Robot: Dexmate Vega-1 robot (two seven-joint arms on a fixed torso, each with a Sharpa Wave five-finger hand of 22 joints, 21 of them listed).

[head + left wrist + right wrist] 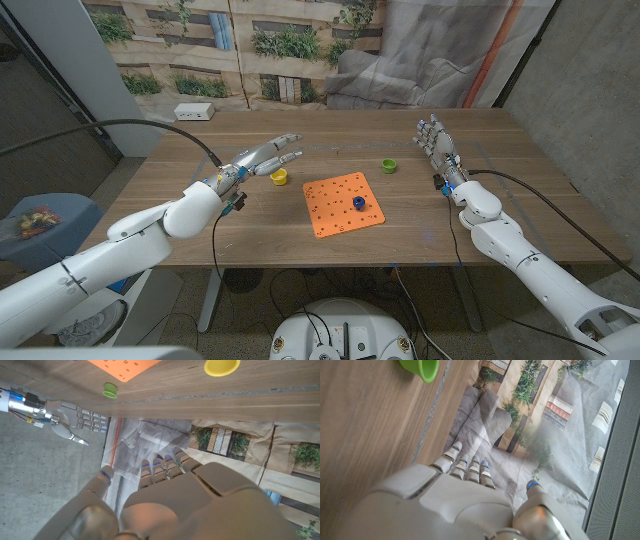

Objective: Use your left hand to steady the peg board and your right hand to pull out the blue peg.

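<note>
Both arms come in from the near corners of the wooden table (200, 215), and neither hand holds anything. Nearest the front edge among the objects, the orange peg board (343, 203) lies flat at the middle of the table, turned at a slight angle. One blue peg (358, 203) stands in it, right of the board's centre and toward its right edge.

Just off the board's far left corner sits a yellow cup-shaped peg (279, 177), apart from the board. A green one (389, 165) sits beyond the board's far right corner, also apart from it.

Reaching over the table, the left hand (262, 157) hovers left of the board with its fingers stretched forward and slightly apart; its fingertips are above and just beyond the yellow peg, touching neither it nor the board. The right hand (438, 146) is held up right of the green peg, well clear of the board, fingers extended and fanned a little. From the left wrist camera it (75, 419) shows past the table's edge with fingers straight.

A white power strip (192, 112) lies at the table's far left corner.
</note>
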